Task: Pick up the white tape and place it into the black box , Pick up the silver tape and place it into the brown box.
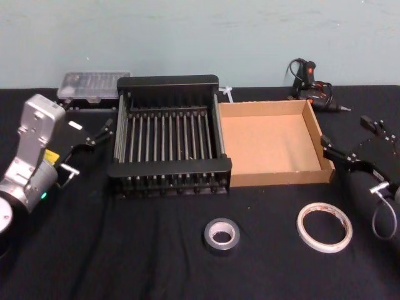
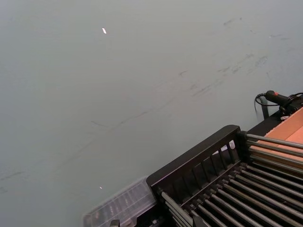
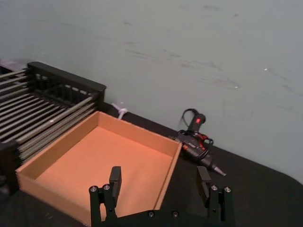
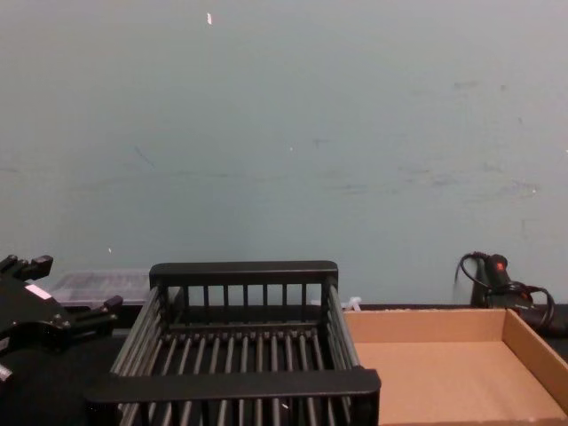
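1. On a black-covered desk, the white tape lay flat near the front edge, toward the robot's right, with the silver tape just to its left, the two rolls apart and neither touched.

2. Behind them stood the black box, a slatted crate, and hard against its right side the brown box, a shallow cardboard tray; both were empty.

3. The right gripper hung beside the tray's right wall, above and behind the white tape, its jaws spread wide with nothing between them; the wrist view showed the two fingers standing well apart over the tray's near corner.

4. The left gripper waited at the crate's left side, its jaws also parted and empty.

5. Neither roll had been lifted, so the job appeared to be at its very start, with the first pick-up of the white tape not yet begun.

6. The next move would likely call for the right gripper to swing forward and down over the white tape, straddle one side of the ring, close on it, then carry it across the tray to the crate.

7. A clear parts case and a black hand tool sat at the back of the desk, out of the way.
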Controlling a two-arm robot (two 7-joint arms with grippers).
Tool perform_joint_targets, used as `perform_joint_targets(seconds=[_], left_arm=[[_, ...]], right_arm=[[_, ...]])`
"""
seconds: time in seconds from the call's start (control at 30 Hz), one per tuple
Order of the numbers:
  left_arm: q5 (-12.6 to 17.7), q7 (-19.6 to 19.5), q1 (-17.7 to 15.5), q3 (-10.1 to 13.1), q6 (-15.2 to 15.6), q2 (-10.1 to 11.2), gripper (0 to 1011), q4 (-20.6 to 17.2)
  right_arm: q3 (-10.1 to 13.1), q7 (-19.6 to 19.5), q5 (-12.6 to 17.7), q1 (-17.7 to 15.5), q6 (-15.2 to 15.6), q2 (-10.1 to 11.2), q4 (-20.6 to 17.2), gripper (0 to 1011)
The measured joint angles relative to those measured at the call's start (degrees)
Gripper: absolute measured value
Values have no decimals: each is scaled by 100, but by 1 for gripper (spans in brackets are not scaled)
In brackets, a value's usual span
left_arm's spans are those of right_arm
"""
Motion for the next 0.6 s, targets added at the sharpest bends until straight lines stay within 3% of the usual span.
perform_joint_targets(seconds=[0.3, 0.6], left_arm=[[0, 0, 0, 0, 0, 0, 1001, 0], [0, 0, 0, 0, 0, 0, 1001, 0]], right_arm=[[327, 162, 261, -524, 345, 152, -605, 1002], [687, 235, 356, -1122, 379, 269, -1000, 1002]])
